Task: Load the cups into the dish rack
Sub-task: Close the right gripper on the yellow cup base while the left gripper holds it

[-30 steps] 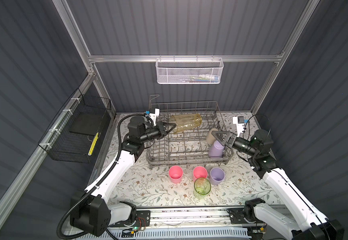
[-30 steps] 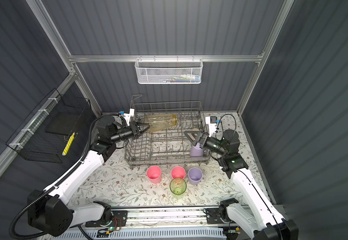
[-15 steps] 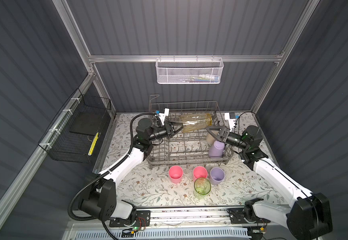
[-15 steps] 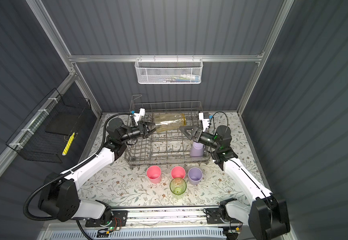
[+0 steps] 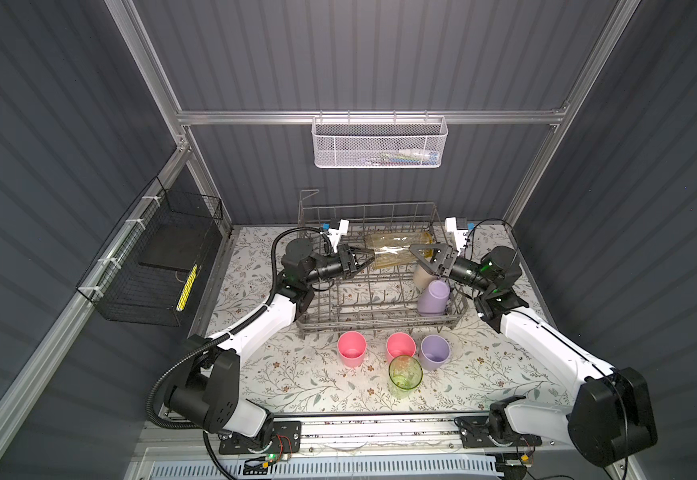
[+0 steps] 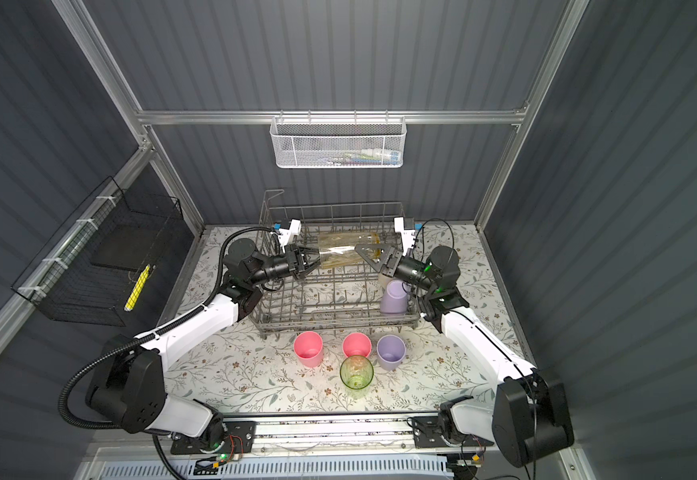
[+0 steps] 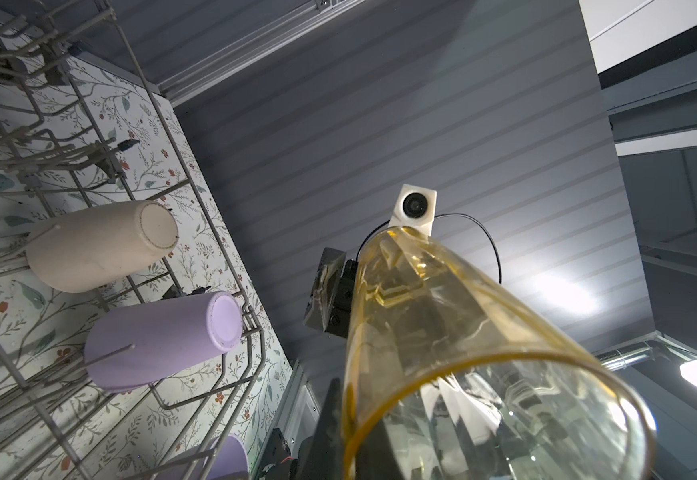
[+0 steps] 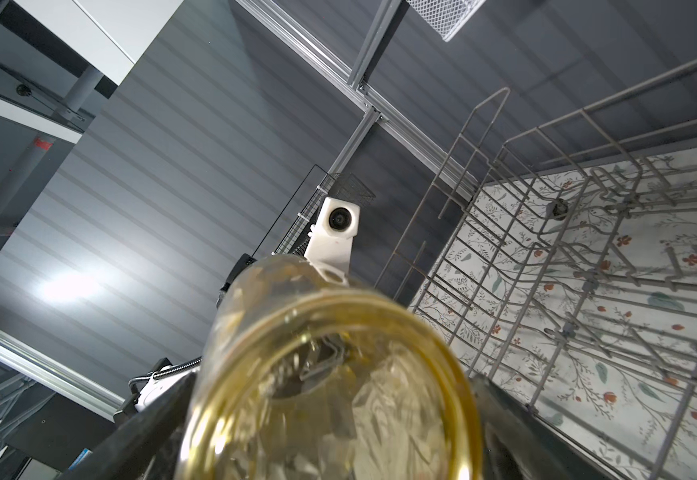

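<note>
**Top views: yellow cup bridged between both grippers above the dish rack**

**State.** In both top views the clear yellow cup (image 5: 392, 251) lies on its side in the air over the rear half of the dish rack (image 5: 363, 322), clear of the tines. The left gripper (image 5: 364, 259) is pinched tight on the cup wall at the open rim. The right gripper (image 5: 419, 255) has its jaws spread fully. In the right wrist view its fingers (image 8: 521, 440) flank the closed base, and firm contact cannot be confirmed.

**Other cups.** A beige cup (image 7: 97, 245) and a lilac cup (image 7: 159, 340) sit inverted and leaning at the rack's right end. Two pink cups (image 5: 352, 348), a second lilac cup (image 5: 434, 352) and a green ribbed cup (image 5: 405, 376) stand on the table (image 5: 297, 374) just in front of the rack.

**Likely hazards.**
- A one-sided rim pinch on smooth plastic gives little resistance to turning, so the cup may droop or slip.
- If the left gripper releases before the right one closes, the cup probably drops onto the tines and rolls.
- Closing on the tapered base may squeeze the cup out of the jaws.
- The right gripper works just above the beige cup and could knock it off its tines.
</note>
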Motion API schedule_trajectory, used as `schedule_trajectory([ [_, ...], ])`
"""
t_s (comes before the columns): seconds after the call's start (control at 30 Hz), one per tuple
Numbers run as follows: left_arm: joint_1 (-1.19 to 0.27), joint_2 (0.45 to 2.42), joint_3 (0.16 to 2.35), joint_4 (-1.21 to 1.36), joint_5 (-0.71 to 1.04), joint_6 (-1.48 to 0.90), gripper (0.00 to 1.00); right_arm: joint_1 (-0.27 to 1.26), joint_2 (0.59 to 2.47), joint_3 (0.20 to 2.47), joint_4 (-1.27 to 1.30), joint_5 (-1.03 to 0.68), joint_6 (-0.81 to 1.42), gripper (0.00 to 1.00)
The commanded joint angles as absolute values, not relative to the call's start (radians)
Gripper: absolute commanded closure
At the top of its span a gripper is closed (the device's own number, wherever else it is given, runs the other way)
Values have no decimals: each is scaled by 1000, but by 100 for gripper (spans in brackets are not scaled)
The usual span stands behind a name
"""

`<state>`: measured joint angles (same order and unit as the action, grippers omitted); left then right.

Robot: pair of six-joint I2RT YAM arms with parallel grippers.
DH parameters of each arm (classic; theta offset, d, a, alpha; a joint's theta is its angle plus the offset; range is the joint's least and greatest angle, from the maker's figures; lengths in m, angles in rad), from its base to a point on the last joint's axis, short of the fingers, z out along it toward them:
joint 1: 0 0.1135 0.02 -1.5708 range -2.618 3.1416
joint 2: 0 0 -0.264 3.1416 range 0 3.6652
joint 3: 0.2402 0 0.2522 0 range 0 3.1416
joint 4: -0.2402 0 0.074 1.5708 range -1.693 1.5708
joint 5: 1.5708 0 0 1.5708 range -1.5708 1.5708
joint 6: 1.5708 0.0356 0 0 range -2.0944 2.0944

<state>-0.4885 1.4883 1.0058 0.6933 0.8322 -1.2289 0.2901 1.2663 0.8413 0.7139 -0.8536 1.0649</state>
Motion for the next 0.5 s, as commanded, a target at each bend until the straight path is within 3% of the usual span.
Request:
schedule_trajectory([
  [0.0, -497, 1502, 1000, 775, 867, -1248, 100, 298, 1284, 870, 797, -863, 1109, 1],
  [0.47, -499, 1529, 991, 802, 878, -1253, 100, 301, 1319, 884, 829, -868, 1128, 5],
])
